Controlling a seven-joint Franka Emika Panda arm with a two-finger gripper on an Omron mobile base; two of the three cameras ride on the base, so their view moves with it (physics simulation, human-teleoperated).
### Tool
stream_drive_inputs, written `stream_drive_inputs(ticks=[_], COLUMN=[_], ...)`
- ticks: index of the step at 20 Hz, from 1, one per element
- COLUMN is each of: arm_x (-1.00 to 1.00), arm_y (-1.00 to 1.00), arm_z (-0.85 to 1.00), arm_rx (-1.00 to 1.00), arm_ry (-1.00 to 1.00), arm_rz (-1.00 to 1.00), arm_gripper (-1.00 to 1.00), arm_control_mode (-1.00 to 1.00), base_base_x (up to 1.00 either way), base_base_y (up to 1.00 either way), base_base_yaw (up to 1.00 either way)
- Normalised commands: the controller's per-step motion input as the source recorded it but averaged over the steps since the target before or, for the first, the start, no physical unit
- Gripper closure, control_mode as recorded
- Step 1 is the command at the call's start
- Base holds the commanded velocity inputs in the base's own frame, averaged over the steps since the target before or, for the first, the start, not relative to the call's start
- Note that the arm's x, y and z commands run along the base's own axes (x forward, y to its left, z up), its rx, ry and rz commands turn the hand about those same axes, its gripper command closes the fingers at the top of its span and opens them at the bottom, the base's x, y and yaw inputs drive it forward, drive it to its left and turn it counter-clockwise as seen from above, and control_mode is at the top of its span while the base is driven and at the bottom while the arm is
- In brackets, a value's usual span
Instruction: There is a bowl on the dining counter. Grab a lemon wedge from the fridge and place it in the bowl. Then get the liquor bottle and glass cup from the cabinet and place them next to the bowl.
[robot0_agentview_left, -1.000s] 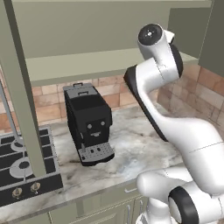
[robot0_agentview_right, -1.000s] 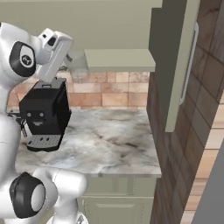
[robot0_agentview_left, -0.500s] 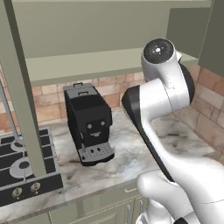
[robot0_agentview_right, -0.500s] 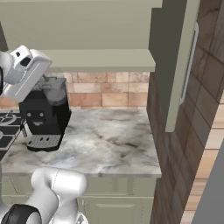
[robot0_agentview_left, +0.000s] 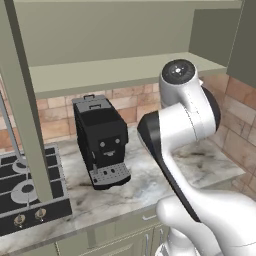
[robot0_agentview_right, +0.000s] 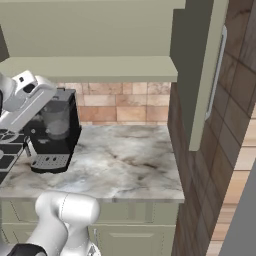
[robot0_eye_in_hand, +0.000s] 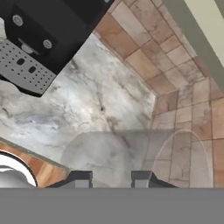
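**Glass cup in the claw, clear of the cabinet — carry to the dining counter is next**

Gripper (robot0_eye_in_hand: 111, 178) is pinching the glass cup (robot0_eye_in_hand: 144, 159): in the hand view the two dark tips sit close together at the bottom, and the pale translucent tumbler lies between and ahead of them, marble and brick showing through it. In the right base view the same cup (robot0_agentview_right: 55, 120) hangs as a grey see-through shape in front of the black coffee machine (robot0_agentview_right: 52, 135), at the end of the arm.

Cabinet (robot0_agentview_left: 120, 70) stands open, its pale olive shelf bare where I can see it. Worktop (robot0_agentview_right: 115, 160) below carries the coffee machine; hob (robot0_agentview_left: 27, 185) sits to its left.

My read: this is the cup leg, grasp done, transport in hand.

Next move calls for:
- keeping the cup clear of the coffee machine, which is close by;
- turning the base toward the dining counter;
- setting the cup down beside the bowl, upright, before letting go.

Thin clear wall, so I'd expect a slip if it swings hard.
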Motion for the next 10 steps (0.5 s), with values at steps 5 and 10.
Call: stream_drive_inputs(ticks=[5,10], arm_x=[-0.14,0.0], arm_y=[0.0,0.0], arm_z=[-0.07,0.0], arm_rx=[0.0,0.0], arm_ry=[0.06,0.0], arm_rz=[0.0,0.0], arm_gripper=[1.0,1.0], arm_control_mode=[-1.0,1.0], base_base_x=[0.0,-0.99], base_base_y=[0.0,0.0], base_base_yaw=[0.0,0.18])
